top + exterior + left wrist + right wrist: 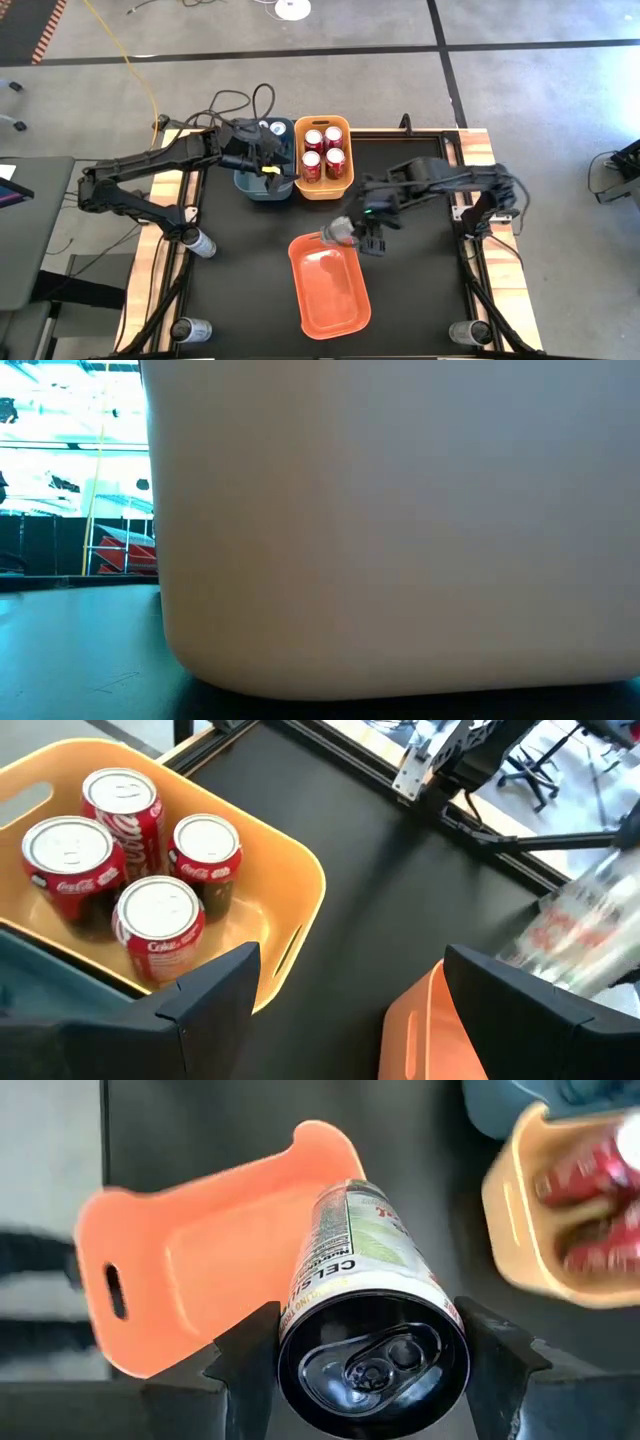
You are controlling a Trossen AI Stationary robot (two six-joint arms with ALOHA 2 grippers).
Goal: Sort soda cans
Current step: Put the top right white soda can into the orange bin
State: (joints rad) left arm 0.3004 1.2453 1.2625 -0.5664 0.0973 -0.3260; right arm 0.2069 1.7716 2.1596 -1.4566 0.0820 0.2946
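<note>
Four red soda cans (323,152) stand upright in the yellow bin (345,185) at the table's far middle; the left wrist view shows these red cans (130,850) too. My right gripper (362,238) is shut on a silver soda can (350,1250) above the far end of the orange bin (335,300), which lies flat on the table. My left gripper (345,990) stands open with nothing between its fingers, over the blue bin (262,185) beside the yellow one. My right gripper pinches the silver can between its two fingers by the side wall near the top end (296,1342). The fingers slant down from the table's right. The can's top faces back toward the wrist and its body reaches on past the fingertips. It is lifted clear over the orange bin (200,1270).
The low view is filled by a pale bin wall (400,520) standing close to the camera. Bare black tabletop (420,290) lies to the right of the orange bin and between it and the far bins. Cables (235,100) trail off the far left corner.
</note>
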